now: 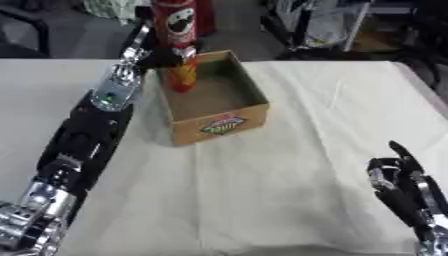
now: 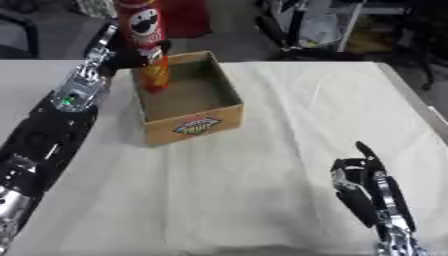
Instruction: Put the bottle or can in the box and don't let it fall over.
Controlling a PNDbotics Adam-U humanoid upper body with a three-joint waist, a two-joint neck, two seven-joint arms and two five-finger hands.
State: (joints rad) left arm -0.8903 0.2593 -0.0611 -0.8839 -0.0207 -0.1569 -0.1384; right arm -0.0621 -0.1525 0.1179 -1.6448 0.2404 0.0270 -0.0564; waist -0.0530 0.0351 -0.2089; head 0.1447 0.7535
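— Fingers of the right hand (image 1: 404, 185) stood up at the near right corner, relaxed and apart, holding nothing. Did you see that?

— Yes. It was held above the pale cloth covering the bench (image 1: 306, 150), well apart from everything else.

— And the left arm?

— It ran from the near left corner up along the left side, black with silver joints and a green light near the wrist. The left hand (image 1: 157, 59) was at the far left corner of the box, its fingers curled round the can.

— Where did the box sit?

— The cardboard box (image 1: 223, 122) lay at the far edge of the bench, left of the middle, open at the top, with a coloured label on its near wall.

— And the can?

— The red can (image 1: 178, 30), a tall tube with a face printed on it, stood upright over the far left corner of the box. Its orange lower end was inside the walls. Whether it touched the floor of the box I could not tell.

— Beyond that?

— Dark floor and some clutter past the far edge.
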